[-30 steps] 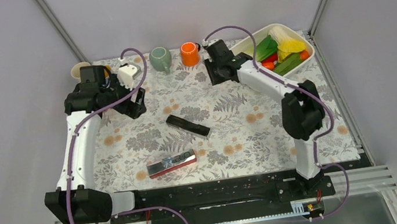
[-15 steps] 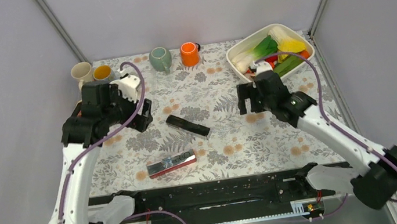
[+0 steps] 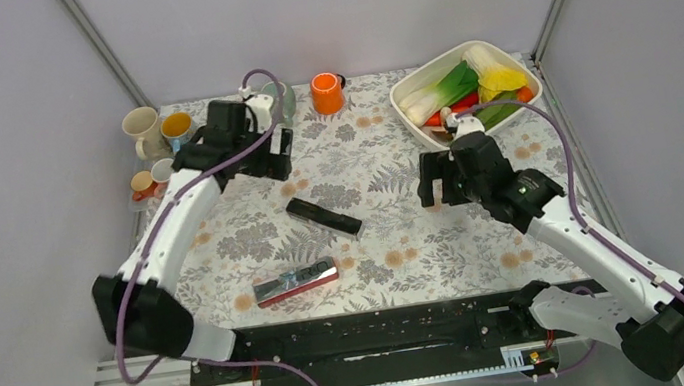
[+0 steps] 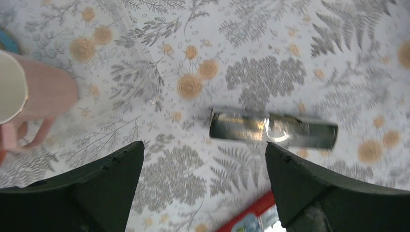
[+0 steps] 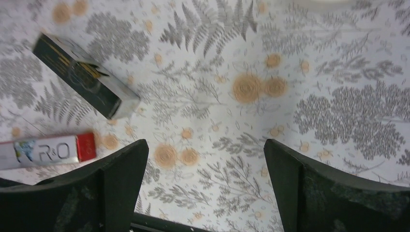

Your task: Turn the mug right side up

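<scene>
Presumably readying a grasp, the left gripper [image 4: 204, 147] hangs with jaws apart near the far orange mug [image 3: 328, 94]; the right gripper [image 5: 205, 145], jaws likewise apart and empty, sits aside.

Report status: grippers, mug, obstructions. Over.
Left gripper, right gripper: fingers open, empty. Orange mug at back edge looks rim-down, untouched. Black box mid-table, clear of it.

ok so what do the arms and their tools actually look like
The left arm and right arm are slim white links joined by chunky black joint housings. A purple cable loops loosely along each one. The left tool and right tool are matte black, each with two broad, wedge-shaped fingers. No markings or sleeves are visible.
</scene>
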Motion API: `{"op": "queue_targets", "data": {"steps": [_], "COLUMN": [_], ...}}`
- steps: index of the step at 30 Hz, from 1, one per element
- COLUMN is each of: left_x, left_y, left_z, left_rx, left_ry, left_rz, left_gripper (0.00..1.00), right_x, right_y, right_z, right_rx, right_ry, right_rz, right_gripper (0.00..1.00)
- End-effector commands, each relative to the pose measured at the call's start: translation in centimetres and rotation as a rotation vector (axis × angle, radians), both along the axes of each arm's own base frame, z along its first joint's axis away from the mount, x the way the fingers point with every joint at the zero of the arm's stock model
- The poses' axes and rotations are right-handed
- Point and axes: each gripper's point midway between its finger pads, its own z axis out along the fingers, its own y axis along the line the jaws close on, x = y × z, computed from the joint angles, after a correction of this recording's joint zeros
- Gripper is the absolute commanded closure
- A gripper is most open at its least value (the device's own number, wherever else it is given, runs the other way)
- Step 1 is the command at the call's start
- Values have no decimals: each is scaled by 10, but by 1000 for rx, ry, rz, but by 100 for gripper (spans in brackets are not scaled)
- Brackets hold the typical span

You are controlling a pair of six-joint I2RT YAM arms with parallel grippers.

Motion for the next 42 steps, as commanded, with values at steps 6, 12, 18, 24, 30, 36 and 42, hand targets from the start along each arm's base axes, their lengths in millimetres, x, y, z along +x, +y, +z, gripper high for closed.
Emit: {"op": "queue_targets", "data": {"steps": [6, 12, 18, 24, 30, 36, 42], "left_x": [147, 218, 266, 291, 299, 314, 310], "left_y": [-31, -40, -42, -37, -33, -26, -32], "left_z": [-36, -68, -99, -119, -132, -140, -147], "left_rx": [-205, -194, -165, -156, -156, -224, -230], "left_ry": [-127, -150, -150, -135, -104, -54, -16], "left_rz": [445, 589, 669, 700, 698, 665, 635], "left_gripper": [2, 2, 8, 17, 21, 48, 68], "right_x": [58, 69, 71, 77, 80, 73, 59], "right_y": [9, 11, 9, -9, -14, -26, -42], "right_z": [62, 69, 80, 98, 110, 119, 137], "right_rx": [19, -14, -52, -119, -126, -124, -109], "right_ry": [-254, -217, -193, -244, -273, -305, -367], "right_rz": [-65, -84, -86, -143, -163, -201, -247], "right_gripper": [1, 0, 0, 1, 0, 1, 1]}}
